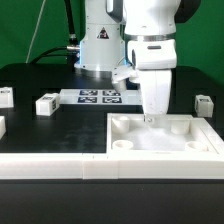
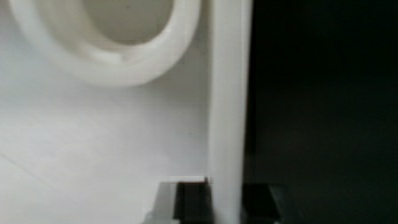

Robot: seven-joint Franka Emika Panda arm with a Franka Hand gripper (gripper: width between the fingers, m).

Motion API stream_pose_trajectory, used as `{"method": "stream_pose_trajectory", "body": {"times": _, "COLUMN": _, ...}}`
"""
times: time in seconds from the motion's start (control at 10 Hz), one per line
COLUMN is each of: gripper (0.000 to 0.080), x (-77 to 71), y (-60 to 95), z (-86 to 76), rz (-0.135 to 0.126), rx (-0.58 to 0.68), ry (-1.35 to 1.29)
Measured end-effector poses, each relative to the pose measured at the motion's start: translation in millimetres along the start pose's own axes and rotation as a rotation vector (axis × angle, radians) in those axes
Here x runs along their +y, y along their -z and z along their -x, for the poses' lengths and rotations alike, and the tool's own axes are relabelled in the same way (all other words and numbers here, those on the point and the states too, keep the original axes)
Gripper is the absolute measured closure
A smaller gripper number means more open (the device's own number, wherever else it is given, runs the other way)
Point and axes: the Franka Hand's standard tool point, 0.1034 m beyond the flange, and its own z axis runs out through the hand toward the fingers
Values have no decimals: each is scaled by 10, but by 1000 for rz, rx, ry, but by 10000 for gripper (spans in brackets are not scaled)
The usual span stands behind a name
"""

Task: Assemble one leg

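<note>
Three legs show in the exterior view, each a small white block on the black table: one [image 1: 45, 103] to the marker board's left, one [image 1: 5, 96] at the far left, one [image 1: 203, 103] at the right. My gripper [image 1: 150, 116] points straight down at the far rim of the large white panel [image 1: 200, 145], away from every leg. In the wrist view my gripper [image 2: 226, 205] has one dark finger [image 2: 191, 207] inside the panel's rim wall [image 2: 226, 110] and the other outside, both against it. A round socket [image 2: 125, 40] lies just inside. No leg shows in the wrist view.
The marker board [image 1: 100, 97] lies behind the panel at the arm's base. A long white rail [image 1: 50, 165] runs along the front, left of the panel. Another white part [image 1: 1, 125] peeks in at the exterior view's left edge.
</note>
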Motion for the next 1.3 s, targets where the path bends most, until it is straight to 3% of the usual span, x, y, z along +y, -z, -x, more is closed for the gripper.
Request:
{"method": "stream_pose_trajectory", "body": {"times": 0.1, "gripper": 651, "x": -2, "y": -2, "z": 7, "rz": -1, "rx": 0, "ry": -1}}
{"method": "stream_pose_trajectory", "body": {"times": 0.2, "gripper": 651, "x": -2, "y": -2, "z": 9, "rz": -1, "rx": 0, "ry": -2}}
{"method": "stream_pose_trajectory", "body": {"times": 0.4, "gripper": 377, "x": -2, "y": -2, "z": 16, "rz": -1, "rx": 0, "ry": -3}}
{"method": "stream_pose_trajectory", "body": {"times": 0.5, "gripper": 377, "x": -2, "y": -2, "z": 18, "rz": -1, "rx": 0, "ry": -4}}
{"method": "stream_pose_trajectory", "body": {"times": 0.6, "gripper": 213, "x": -1, "y": -2, "z": 20, "rz": -1, "rx": 0, "ry": -4}}
{"method": "stream_pose_trajectory", "body": {"times": 0.7, "gripper": 169, "x": -1, "y": -2, "z": 21, "rz": -1, "rx": 0, "ry": -4}}
{"method": "stream_pose_trajectory", "body": {"times": 1.2, "gripper": 151, "x": 1, "y": 3, "z": 20, "rz": 0, "rx": 0, "ry": -8}}
{"method": "stream_pose_trajectory", "body": {"times": 1.3, "gripper": 151, "x": -9, "y": 122, "z": -54, "rz": 15, "rx": -1, "ry": -62}}
